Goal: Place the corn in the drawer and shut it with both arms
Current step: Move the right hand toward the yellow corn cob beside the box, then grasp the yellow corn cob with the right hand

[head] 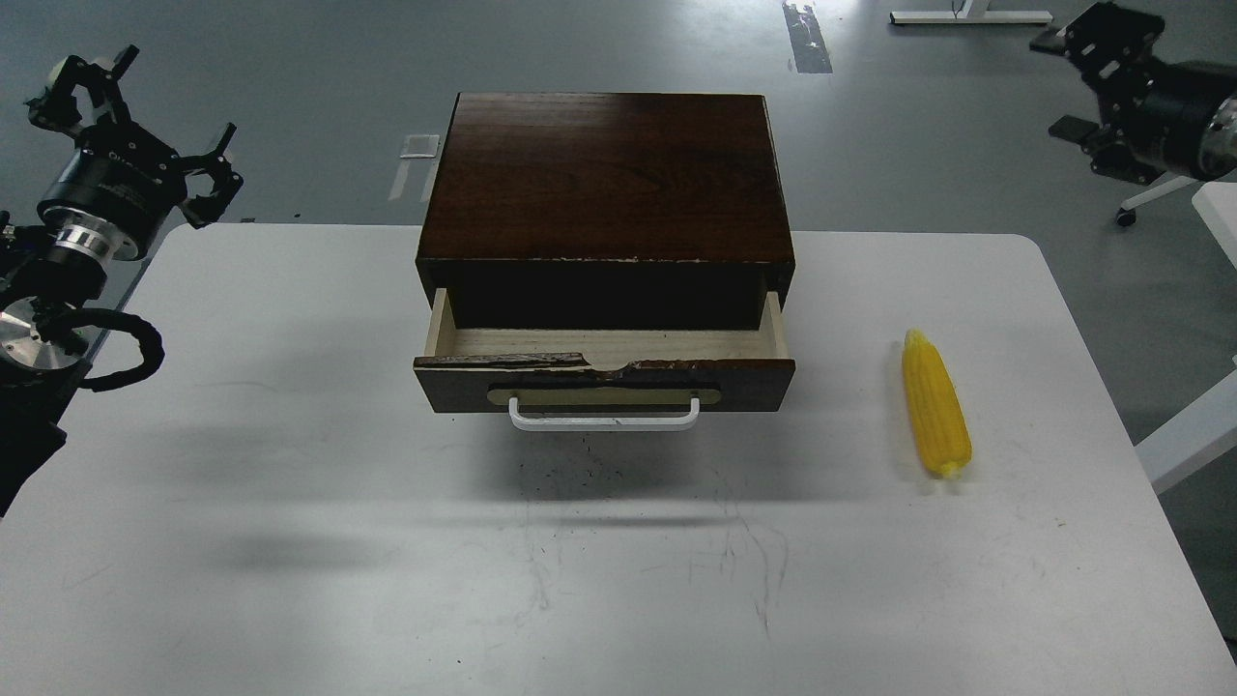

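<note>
The yellow corn lies on the white table, right of the drawer, its tapered end pointing away from me. The dark brown drawer is pulled partly out, with a white bar handle and a chipped top edge. What shows of its pale wood interior is bare. My left gripper is open and holds nothing, raised over the table's far left corner. My right gripper is open and holds nothing, high at the far right beyond the table, well away from the corn.
The dark wooden cabinet holding the drawer stands at the table's far middle. Grey floor lies beyond, with an office chair base at the far right. A white surface edge sits right of the table.
</note>
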You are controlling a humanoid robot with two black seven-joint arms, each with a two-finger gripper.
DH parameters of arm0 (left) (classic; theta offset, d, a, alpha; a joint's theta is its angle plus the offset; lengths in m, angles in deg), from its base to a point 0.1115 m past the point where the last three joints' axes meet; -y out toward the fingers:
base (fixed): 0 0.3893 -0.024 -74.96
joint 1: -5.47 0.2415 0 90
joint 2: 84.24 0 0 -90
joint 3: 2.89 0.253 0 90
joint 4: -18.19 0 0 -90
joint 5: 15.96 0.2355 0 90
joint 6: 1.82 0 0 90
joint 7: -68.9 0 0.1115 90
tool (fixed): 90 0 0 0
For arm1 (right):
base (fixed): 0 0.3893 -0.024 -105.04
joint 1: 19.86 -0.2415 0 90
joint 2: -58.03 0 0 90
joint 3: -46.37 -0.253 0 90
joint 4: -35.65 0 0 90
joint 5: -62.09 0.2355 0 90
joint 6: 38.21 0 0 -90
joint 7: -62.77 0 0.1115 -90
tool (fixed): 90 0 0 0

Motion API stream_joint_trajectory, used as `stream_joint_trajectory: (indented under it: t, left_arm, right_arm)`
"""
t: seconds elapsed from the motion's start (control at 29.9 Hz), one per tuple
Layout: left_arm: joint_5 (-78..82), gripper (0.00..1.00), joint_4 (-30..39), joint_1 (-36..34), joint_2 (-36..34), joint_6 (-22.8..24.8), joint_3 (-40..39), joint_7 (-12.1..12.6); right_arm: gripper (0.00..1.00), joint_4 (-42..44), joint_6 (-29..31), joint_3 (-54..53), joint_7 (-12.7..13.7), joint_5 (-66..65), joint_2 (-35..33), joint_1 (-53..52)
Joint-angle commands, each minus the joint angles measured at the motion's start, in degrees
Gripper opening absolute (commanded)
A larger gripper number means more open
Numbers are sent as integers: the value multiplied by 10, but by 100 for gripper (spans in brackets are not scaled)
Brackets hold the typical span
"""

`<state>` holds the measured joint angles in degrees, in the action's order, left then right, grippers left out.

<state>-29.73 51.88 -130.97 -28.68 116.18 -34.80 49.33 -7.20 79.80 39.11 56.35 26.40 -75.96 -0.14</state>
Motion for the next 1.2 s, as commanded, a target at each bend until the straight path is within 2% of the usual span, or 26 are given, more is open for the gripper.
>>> stream_joint_trajectory:
  t: [0.0,0.2,0.4,0.53,0.74,0.97,1.14,1.17]
  left_arm:
    - [0,98,0,3,0,0,0,-6]
    - [0,98,0,3,0,0,0,-12]
    - [0,98,-2,6,-1,0,0,-12]
    - [1,98,-2,15,-1,0,0,-12]
    - [1,98,-3,20,3,0,0,-12]
    - [4,98,-18,21,0,0,1,-12]
    - [5,98,-19,28,-4,0,1,-12]
    - [5,98,-20,28,-4,0,1,-12]
  right_arm:
    - [100,-90,0,45,4,-112,-21,8]
    - [100,-101,-63,117,4,-222,-4,26]
    - [98,-96,-130,137,1,-244,21,90]
    - [92,-95,-146,140,0,-248,40,109]
    - [90,-91,-166,147,0,-250,61,131]
    - [69,-72,-169,159,0,-250,76,143]
    - [59,-72,-169,160,0,-250,86,146]
    - [51,-71,-169,160,0,-250,87,146]
